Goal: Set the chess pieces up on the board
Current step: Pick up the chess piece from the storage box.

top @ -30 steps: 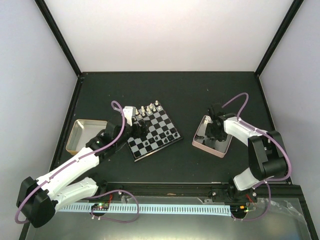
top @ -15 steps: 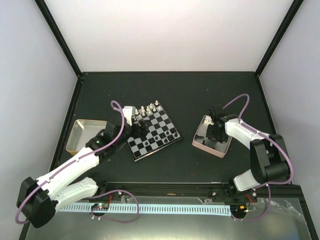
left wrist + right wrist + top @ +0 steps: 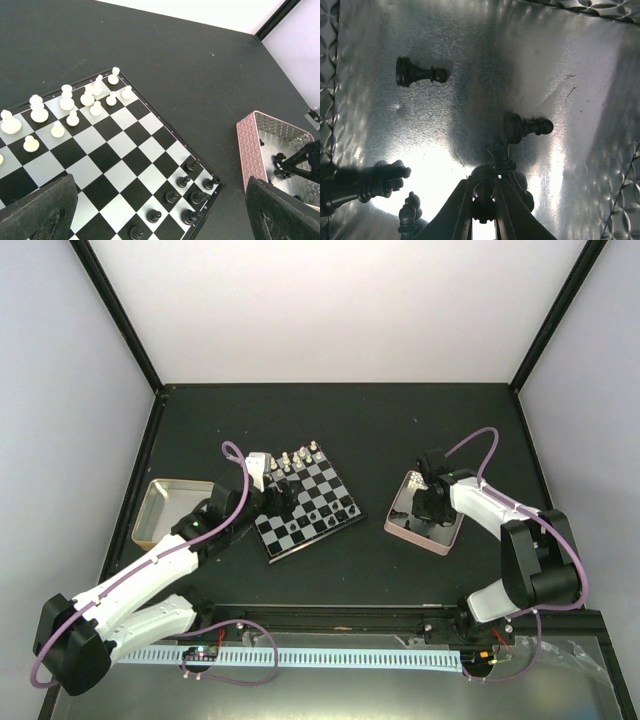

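Note:
The board (image 3: 318,508) sits left of centre; it fills the left wrist view (image 3: 125,150). White chess pieces (image 3: 65,102) stand along its far-left side, black chess pieces (image 3: 190,187) in its near-right corner. My left gripper (image 3: 281,495) hovers over the board, open and empty, with its fingers (image 3: 42,210) wide apart. My right gripper (image 3: 430,503) is down inside the pink-rimmed tray (image 3: 420,540). In the right wrist view it (image 3: 484,202) is shut on a black chess piece (image 3: 485,186). Loose black pawns (image 3: 420,74) lie on the tray floor.
A tan-rimmed tray (image 3: 160,530) sits left of the board. A small white part of my left wrist shows over the board's far-left corner. More black pieces (image 3: 365,187) lie in the pink tray's near-left corner. Black frame posts edge the mat.
The right gripper has shifted slightly inside the pink tray. The left arm has not visibly moved.

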